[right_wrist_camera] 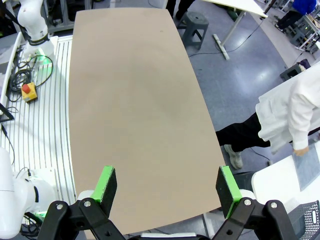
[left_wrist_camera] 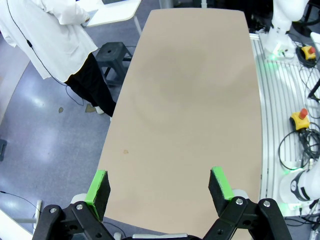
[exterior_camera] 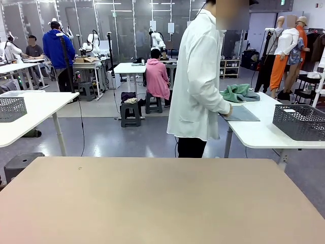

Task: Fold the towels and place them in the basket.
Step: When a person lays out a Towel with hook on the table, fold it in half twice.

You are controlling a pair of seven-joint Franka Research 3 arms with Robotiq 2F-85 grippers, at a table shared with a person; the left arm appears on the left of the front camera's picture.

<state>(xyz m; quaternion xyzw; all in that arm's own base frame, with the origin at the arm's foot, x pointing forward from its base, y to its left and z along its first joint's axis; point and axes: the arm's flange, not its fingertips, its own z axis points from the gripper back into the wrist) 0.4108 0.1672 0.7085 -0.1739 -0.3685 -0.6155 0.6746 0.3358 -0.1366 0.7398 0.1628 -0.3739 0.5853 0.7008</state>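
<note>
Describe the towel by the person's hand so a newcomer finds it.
Find the white side table at front-view right, where the person in white stands. The towel lies flat by the person's hand: blue-grey and spread out, unlike the crumpled green cloths heaped behind it.

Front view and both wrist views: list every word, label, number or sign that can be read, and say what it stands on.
No text can be read in any view.
White sheets on the glass wall at the back: too small to read.
Yellow box with a red button on the floor beside the table: no legible print.
</note>
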